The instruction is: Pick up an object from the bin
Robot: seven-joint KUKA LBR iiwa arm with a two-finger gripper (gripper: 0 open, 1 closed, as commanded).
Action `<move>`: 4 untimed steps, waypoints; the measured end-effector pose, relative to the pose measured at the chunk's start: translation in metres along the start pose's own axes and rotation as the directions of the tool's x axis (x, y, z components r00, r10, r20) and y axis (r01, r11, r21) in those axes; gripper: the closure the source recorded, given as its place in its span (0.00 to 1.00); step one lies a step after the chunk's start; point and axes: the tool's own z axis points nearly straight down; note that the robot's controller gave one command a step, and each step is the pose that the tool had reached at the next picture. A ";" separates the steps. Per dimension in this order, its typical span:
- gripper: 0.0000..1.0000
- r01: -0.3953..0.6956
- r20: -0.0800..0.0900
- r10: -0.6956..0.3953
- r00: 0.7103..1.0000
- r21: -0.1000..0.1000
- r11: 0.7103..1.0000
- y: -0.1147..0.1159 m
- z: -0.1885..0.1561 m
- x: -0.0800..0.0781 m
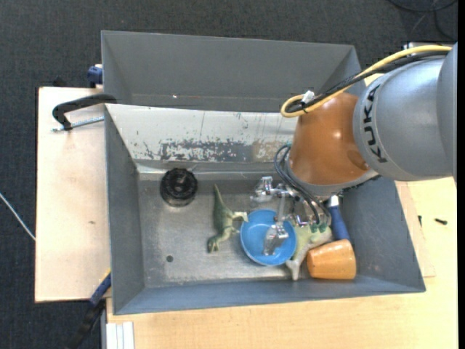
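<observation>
1. Blue bowl (254, 244), small and round, lies on the floor of the bin (156, 249) directly beneath the gripper (278, 231), which is low over its hollow. Contact looks likely, but I cannot confirm it.
2. Whether the gripper is open or closed cannot be told from this angle, so nothing can be called held.
3. To grasp well, I judge the bowl's wall should be pinched at the rim on the side nearest the arm. The lift should then go straight up, so the bowl neither tips nor slips.
4. Beyond the bowl, on the side away from the arm, a green toy dinosaur (221, 224) lies just beside the rim. A sideways drag would probably shove it.
5. On the arm's side, near the gripper, an orange cup (332, 260) lies tipped over. A blue pen-like stick (338, 222) is just behind it, and a pale thing (295, 267) is tucked partly under the bowl. This crowding is the main risk.
6. A black round thing (178, 185) sits well apart from the gripper, past the dinosaur, and is no obstacle.
</observation>
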 end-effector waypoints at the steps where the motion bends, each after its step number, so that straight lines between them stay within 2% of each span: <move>1: 0.00 -0.108 0.000 0.108 0.994 0.001 0.994 -0.011 -0.002 0.005; 2: 0.00 -0.254 0.003 0.254 0.967 0.000 0.967 -0.014 0.030 0.006; 3: 0.00 -0.253 0.004 0.253 0.968 0.001 0.968 -0.014 0.028 0.005; 4: 1.00 -0.253 0.013 0.253 0.967 0.001 0.967 -0.015 0.025 0.001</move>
